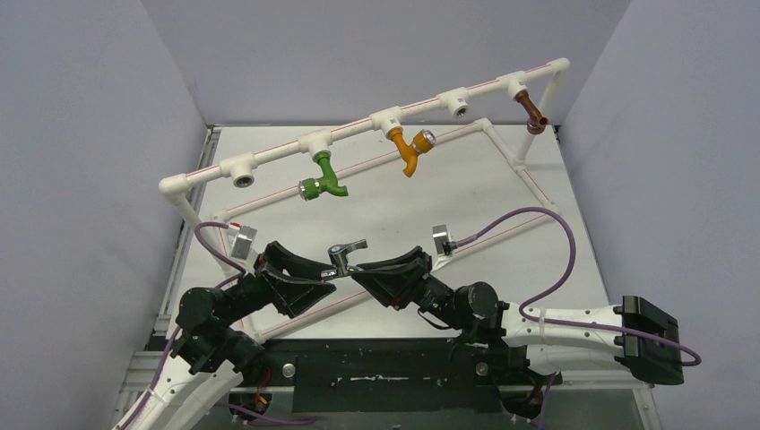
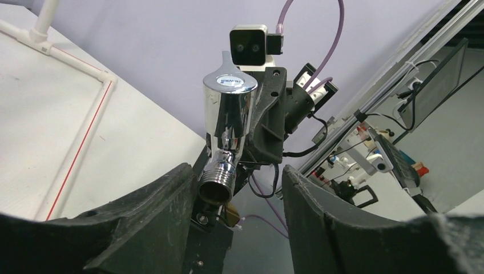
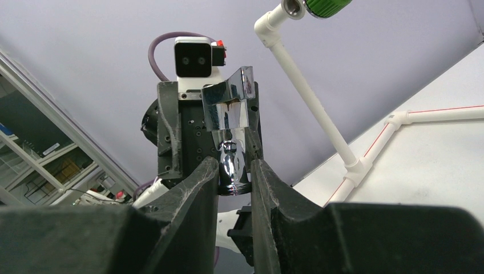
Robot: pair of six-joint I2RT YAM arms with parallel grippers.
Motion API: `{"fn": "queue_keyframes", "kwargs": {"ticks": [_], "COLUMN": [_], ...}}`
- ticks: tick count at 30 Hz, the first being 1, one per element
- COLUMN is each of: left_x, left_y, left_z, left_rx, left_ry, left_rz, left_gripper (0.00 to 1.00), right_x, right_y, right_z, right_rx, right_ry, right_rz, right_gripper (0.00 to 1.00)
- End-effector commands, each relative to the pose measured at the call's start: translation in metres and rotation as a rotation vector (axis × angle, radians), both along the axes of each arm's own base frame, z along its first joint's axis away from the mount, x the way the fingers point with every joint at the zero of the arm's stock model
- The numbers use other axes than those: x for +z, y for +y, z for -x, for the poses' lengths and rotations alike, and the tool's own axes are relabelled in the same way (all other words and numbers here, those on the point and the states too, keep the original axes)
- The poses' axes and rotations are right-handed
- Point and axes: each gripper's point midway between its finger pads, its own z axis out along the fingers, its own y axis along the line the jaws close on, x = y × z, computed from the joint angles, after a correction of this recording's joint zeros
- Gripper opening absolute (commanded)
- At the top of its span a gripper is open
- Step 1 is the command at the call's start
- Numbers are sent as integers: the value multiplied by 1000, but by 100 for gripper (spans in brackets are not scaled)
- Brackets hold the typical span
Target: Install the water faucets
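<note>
A shiny chrome water faucet (image 1: 343, 257) hangs above the table's near middle, between my two grippers. In the right wrist view, my right gripper (image 3: 235, 165) is shut on the faucet's (image 3: 231, 149) lower stem, with the lever handle above. My left gripper (image 2: 237, 169) stands open around the threaded end of the faucet (image 2: 220, 181). The thread lies against the left finger (image 2: 165, 200), with a wide gap to the other finger. From above, the left gripper (image 1: 321, 276) and right gripper (image 1: 360, 273) meet tip to tip.
A white pipe rail (image 1: 358, 125) runs across the back. It carries a green tap (image 1: 330, 179), an orange tap (image 1: 410, 152) and a brown tap (image 1: 535, 114). Bare tee fittings sit at the rail's left (image 1: 244, 175) and right (image 1: 459, 105). Grey walls enclose the table.
</note>
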Motion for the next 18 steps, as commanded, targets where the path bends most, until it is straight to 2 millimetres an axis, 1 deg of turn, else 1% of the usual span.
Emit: {"fn": "queue_keyframes", "kwargs": {"ticks": [1,6,9,14,15,16,17,18], "left_x": [21,22,20,15,14,14,14,14], "left_y": [5,5,4,3,3,3,2,2], "left_z": [3,3,1,-2,-2,-3,-3,-3], "left_rx": [16,17,21,30,30,31,29,26], "left_ry": [-64,-72,-65,-55,-54,-55,-55,-57], "left_rz": [55,55,45,34,33,33,31,28], "left_gripper": [52,50,47,34,31,24,14,1], "right_x": [55,54,52,50,48,47,45,44], "right_y": [-12,-8,-7,-6,-5,-4,-3,-3], "right_z": [2,4,4,5,6,6,6,7], "right_rx": [-16,-4,-3,2,6,6,8,10], "right_ry": [-28,-27,-24,-24,-23,-22,-20,-19], "right_rz": [-188,-188,-184,-180,-174,-172,-167,-164], "right_gripper": [0,0,0,0,0,0,0,0]}}
